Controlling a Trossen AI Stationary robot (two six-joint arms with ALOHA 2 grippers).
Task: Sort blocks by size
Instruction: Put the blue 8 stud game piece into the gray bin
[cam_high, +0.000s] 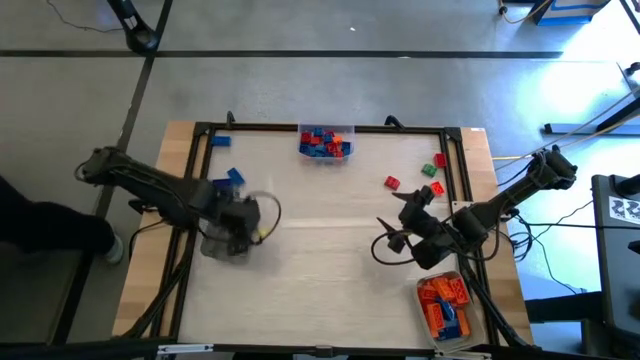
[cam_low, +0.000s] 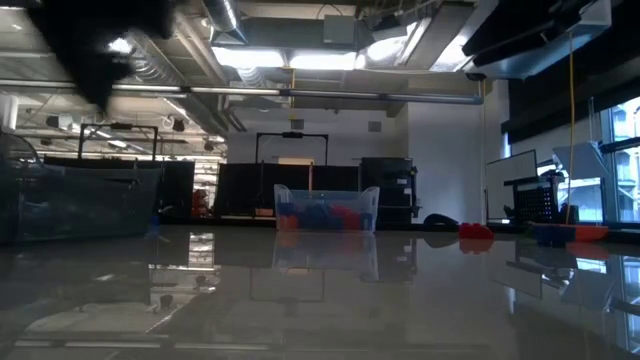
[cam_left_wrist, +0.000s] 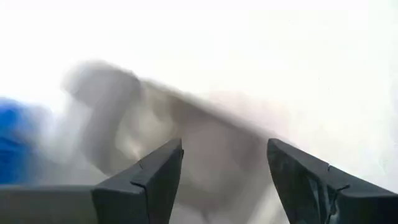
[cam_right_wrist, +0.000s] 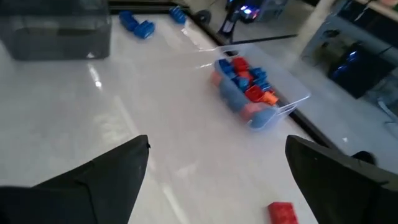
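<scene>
Clear trays: three. Loose blocks: six. Left claw, right claw both agape, empty.

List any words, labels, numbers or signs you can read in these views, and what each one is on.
None can be read.
Black-and-white patterned marker, on dark equipment at the high view's right edge: a pattern, no letters.
Blocks in the clear tray at the table's far edge: no print visible.
Room fixtures in the low view: too blurred for any sign.

One tray of blocks sits at the far edge, another tray at the near right corner, loose blocks between.
</scene>
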